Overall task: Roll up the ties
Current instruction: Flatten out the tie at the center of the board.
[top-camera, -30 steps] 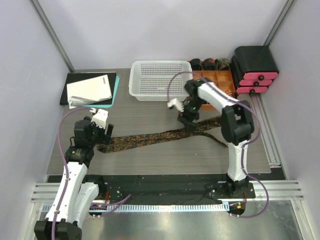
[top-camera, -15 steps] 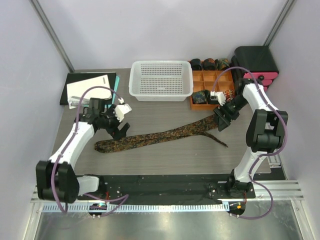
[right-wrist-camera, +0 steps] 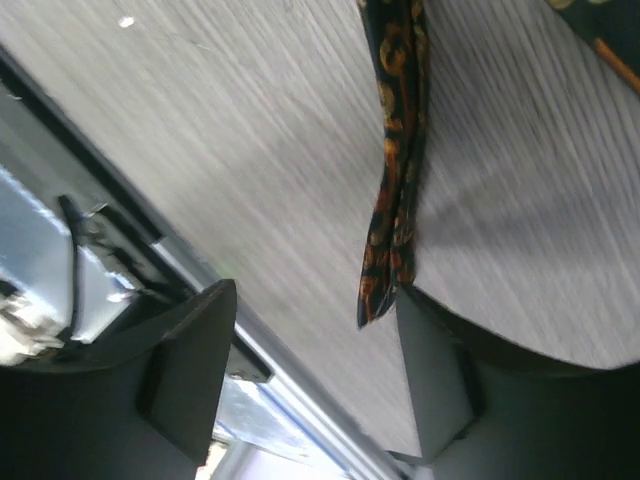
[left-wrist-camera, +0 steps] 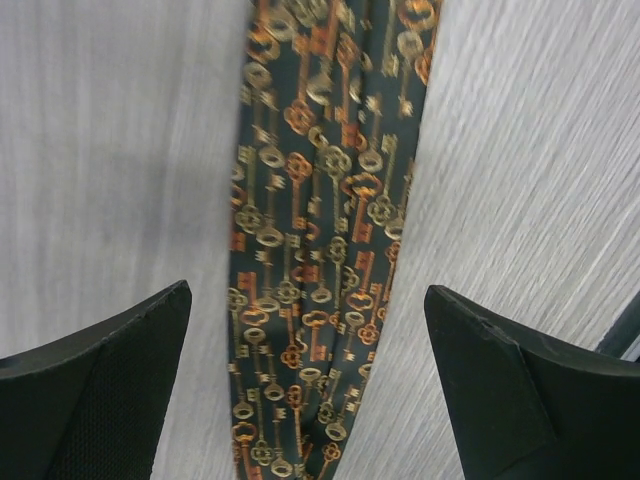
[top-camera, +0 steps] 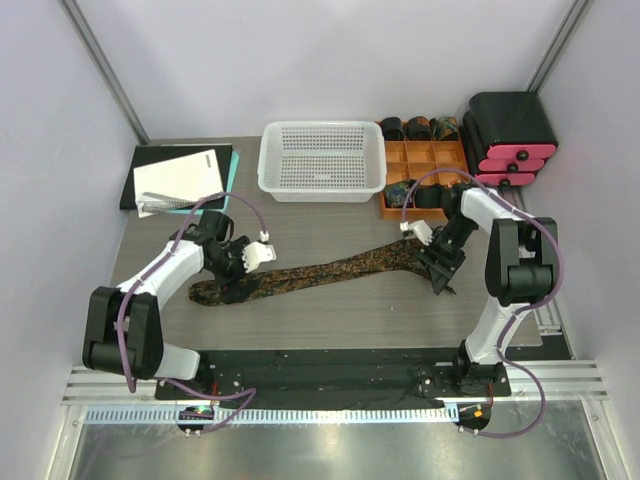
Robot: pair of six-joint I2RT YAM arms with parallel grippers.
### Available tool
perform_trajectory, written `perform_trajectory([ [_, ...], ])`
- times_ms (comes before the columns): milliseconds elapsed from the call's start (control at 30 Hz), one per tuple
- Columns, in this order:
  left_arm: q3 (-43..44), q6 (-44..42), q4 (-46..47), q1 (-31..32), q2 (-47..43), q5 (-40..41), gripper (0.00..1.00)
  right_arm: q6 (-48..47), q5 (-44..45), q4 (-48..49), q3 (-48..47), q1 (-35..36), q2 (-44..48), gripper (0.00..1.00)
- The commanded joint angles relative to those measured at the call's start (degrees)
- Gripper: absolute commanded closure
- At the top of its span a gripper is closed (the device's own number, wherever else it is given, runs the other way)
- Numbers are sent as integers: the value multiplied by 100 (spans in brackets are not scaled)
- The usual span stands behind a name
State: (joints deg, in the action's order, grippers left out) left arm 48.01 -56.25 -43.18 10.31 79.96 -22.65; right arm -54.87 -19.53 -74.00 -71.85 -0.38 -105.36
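Checking near to far. You had both arms stretched from the near edge over the table. The tie lay flat mid-table, long axis left to right, with the right end angled a bit toward the far side.

The tie's left end sat under your left gripper. That claw stood wide apart, one finger each side of the band, gripping nothing. In the left wrist view the key-patterned fabric ran lengthwise down the gap between the fingers, narrowing toward the bottom of the view.

On the right the band looked broadest, then a narrow strip turned back toward the near-right corner. Your right gripper hovered over that strip, jaws also apart, nothing clamped. The right wrist view showed the strip's tip on the table between the fingers, close beside one finger. I couldn't tell if it touched, or which end carried the point.

Farther back:
- white mesh basket at centre
- orange divided tray just right of it, with rolled ties along its rear
- black box with pink drawers at far right
- notebook stack at far left
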Motion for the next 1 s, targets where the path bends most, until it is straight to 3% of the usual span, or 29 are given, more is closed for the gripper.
perform_trajectory([
  [0, -212, -343, 248, 24, 28, 462, 3, 134, 660, 561, 155, 381, 192, 57],
  [67, -388, -378, 537, 24, 19, 797, 8, 231, 740, 501, -240, 390, 113, 77],
  [100, -424, -387, 573, 24, 2, 859, 10, 205, 723, 396, -424, 390, 69, 94],
  [133, -467, -396, 608, 15, -24, 894, 13, 153, 714, 177, -835, 399, 42, 99],
  [267, -512, -334, 670, 15, -121, 921, 21, -49, 556, -351, -1892, 399, -177, 99],
  [367, -494, -194, 767, 15, -113, 982, 22, -190, 564, -537, -2420, 407, -607, 99],
  [433, -407, -53, 741, 15, -104, 1009, 21, -269, 521, -816, -2753, 434, -844, 92],
  [467, -380, -1, 715, 15, -121, 1026, 20, -339, 407, -1018, -2885, 434, -1020, 84],
  [500, -354, 26, 688, 24, -130, 1026, 18, -436, 310, -1220, -2956, 434, -1056, 60],
  [567, -336, 70, 635, 15, -218, 991, 15, -515, 195, -1240, -2546, 495, -699, 42],
  [667, -345, 263, 740, 24, -306, 930, 12, -490, 204, -1004, -1588, 837, -180, 25],
  [867, -318, 641, 890, 24, -201, 1079, 11, 143, 527, -55, -690, 1136, -28, 24],
  [933, -424, 633, 960, 15, -227, 1096, 11, 284, 792, 392, -558, 1181, -186, 30],
  [967, -450, 650, 1004, 15, -262, 1114, 11, 301, 932, 482, -575, 1198, -274, 39],
])
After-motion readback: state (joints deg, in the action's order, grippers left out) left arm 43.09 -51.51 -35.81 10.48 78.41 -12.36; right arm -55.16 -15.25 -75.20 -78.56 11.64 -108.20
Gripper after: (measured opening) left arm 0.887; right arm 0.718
